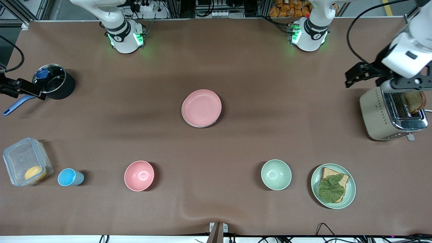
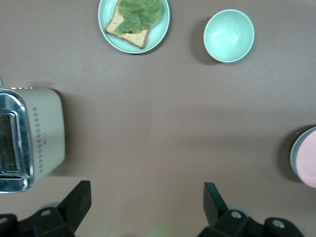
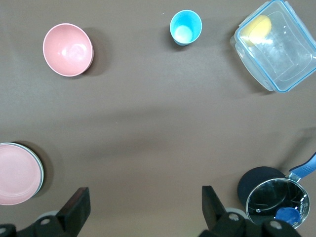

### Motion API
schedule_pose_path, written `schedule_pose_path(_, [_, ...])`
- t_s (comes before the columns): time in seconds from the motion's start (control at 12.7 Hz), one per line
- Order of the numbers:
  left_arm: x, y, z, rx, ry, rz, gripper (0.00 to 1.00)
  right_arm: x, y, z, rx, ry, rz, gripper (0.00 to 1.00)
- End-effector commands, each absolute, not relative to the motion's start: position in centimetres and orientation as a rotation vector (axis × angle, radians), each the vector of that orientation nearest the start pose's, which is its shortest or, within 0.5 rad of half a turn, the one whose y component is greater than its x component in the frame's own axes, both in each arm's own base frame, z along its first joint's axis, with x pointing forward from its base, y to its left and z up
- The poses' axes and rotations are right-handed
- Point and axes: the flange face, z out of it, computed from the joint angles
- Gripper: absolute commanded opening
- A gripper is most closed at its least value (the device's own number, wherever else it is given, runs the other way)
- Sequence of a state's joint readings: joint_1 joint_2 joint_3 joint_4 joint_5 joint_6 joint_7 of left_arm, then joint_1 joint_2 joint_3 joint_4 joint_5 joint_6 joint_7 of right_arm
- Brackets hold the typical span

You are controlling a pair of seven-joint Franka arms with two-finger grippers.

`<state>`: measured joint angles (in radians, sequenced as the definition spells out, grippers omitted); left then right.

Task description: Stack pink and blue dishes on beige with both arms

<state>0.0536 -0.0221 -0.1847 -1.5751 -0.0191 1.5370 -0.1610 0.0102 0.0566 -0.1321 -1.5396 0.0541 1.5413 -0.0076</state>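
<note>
A pink plate (image 1: 201,107) lies on top of a stack at the middle of the table. Under it, a thin bluish rim (image 2: 294,157) of the blue plate shows, and a pale beige rim (image 1: 185,118) peeks out at the bottom. The pink plate also appears in the right wrist view (image 3: 17,173). My left gripper (image 1: 354,77) (image 2: 148,197) hangs open and empty over the table by the toaster, away from the stack. Beside the pot at the right arm's end, my right gripper (image 1: 20,88) (image 3: 145,200) is open and empty too.
A toaster (image 1: 388,114) with bread stands at the left arm's end. A green plate with a sandwich (image 1: 333,185), a green bowl (image 1: 276,174), a pink bowl (image 1: 139,175), a blue cup (image 1: 67,177) and a clear box (image 1: 25,165) line the near side. A dark pot (image 1: 54,81) stands by the right gripper.
</note>
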Motion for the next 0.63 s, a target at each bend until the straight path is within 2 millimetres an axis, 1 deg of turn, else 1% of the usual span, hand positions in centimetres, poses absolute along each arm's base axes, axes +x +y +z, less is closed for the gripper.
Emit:
schedule_pose_path(0.0, [52.94, -5.99, 63.30, -3.134, -0.012, 0.058, 1.00, 55.71, -6.35, 61.01, -3.099, 0.169, 0.079, 1.00])
schedule_pose_path(0.39, [52.98, -5.98, 63.59, -3.134, -0.024, 0.055, 1.00, 55.71, -6.35, 61.01, -3.099, 0.169, 0.079, 1.00])
schedule_pose_path(0.55, [52.99, -6.05, 64.01, -3.134, -0.022, 0.041, 1.00, 55.71, -6.35, 61.01, -3.099, 0.169, 0.079, 1.00])
